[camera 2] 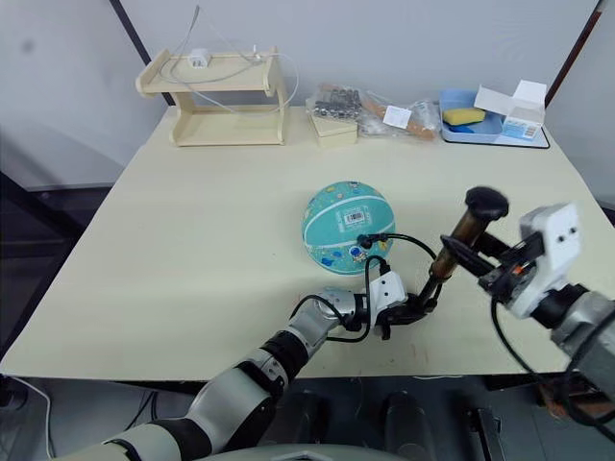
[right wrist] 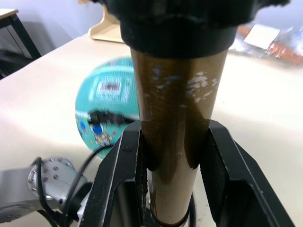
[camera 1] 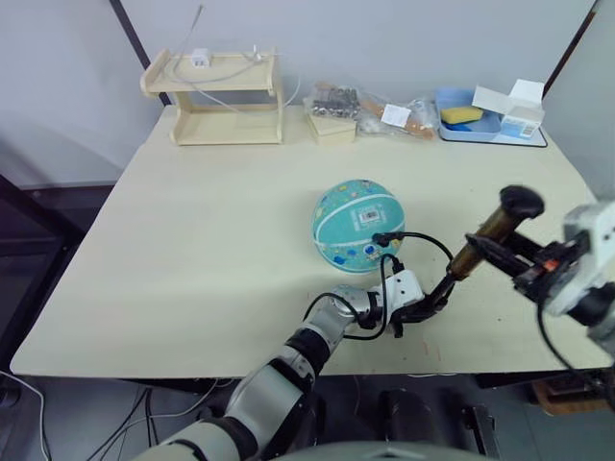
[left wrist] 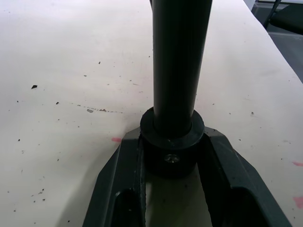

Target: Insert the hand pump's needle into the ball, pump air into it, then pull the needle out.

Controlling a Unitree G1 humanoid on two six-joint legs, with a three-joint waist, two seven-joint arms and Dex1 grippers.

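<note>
My right wrist view cuts the hand pump (right wrist: 173, 142) off above its black cap, and the ball (right wrist: 106, 111) behind it is blurred, its prints unreadable. The needle (camera 1: 381, 239) is too small to tell whether its pin is inside the ball. My left fingers (left wrist: 123, 189) run off the frame's edge.

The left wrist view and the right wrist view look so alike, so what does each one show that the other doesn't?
The left wrist view: the left gripper clamped on the hand pump's black bottom cap, against the speckled table.

The right wrist view: the right gripper clamped on the brass barrel, the ball behind, with the hose's black fitting at it.

Both: two black fingers shut on the same pump.
</note>
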